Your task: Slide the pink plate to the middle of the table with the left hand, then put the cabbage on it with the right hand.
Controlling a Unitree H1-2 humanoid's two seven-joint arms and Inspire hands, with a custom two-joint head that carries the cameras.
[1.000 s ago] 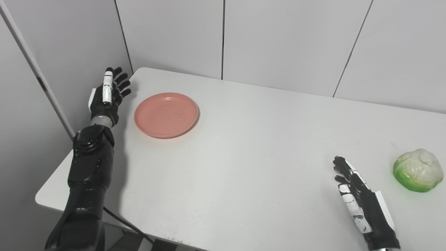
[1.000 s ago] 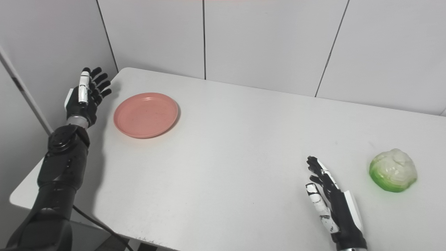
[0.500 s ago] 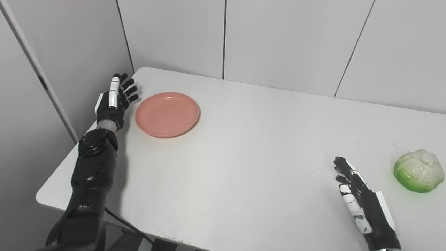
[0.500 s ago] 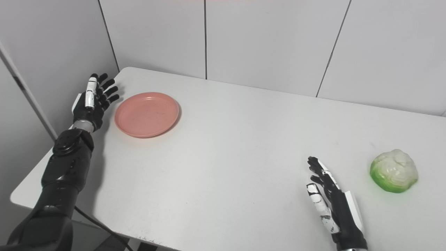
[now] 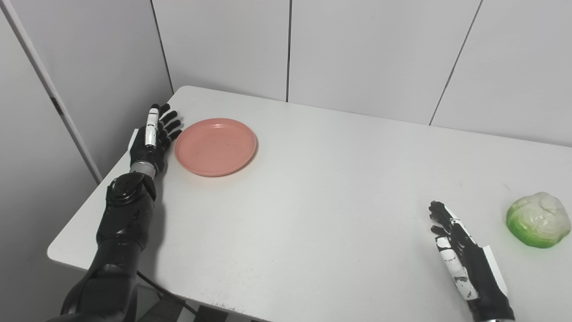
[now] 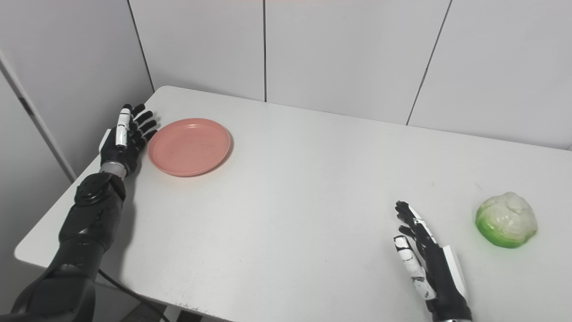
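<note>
- Left hand (image 5: 152,136) spread wide, holding nothing, just beside the pink plate (image 5: 215,146) at the surface's (image 5: 313,188) far-left corner.
- Right hand (image 5: 464,259) loose and unladen, cabbage (image 5: 538,219) nearby at right.

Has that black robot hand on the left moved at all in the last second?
Yes. The black left hand has moved right, closing on the round pink plate, which has stayed put on the white table.

Matt pink plate (image 5: 215,146), probably plastic; smooth white table (image 5: 313,201)
</note>
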